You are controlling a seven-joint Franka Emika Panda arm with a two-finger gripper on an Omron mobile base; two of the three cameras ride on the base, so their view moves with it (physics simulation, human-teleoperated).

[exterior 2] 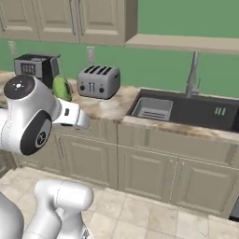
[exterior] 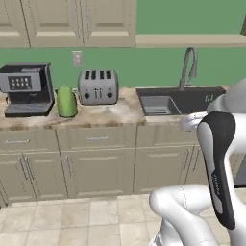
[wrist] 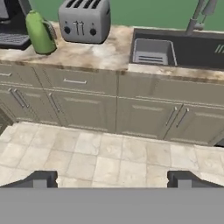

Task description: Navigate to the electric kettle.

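The lime-green electric kettle stands on the marble counter between the coffee machine and the toaster, left of centre in the left base view. It also shows partly behind my arm in the right base view, and at the upper left of the hand view. My gripper hangs over the tiled floor in front of the cabinets, well short of the counter. It is open, its two fingertips far apart with nothing between them.
A grey-black coffee machine sits at the counter's left, a silver four-slot toaster right of the kettle. A dark sink with a faucet lies further right. Beige drawers and cabinet doors front the counter, with tiled floor below.
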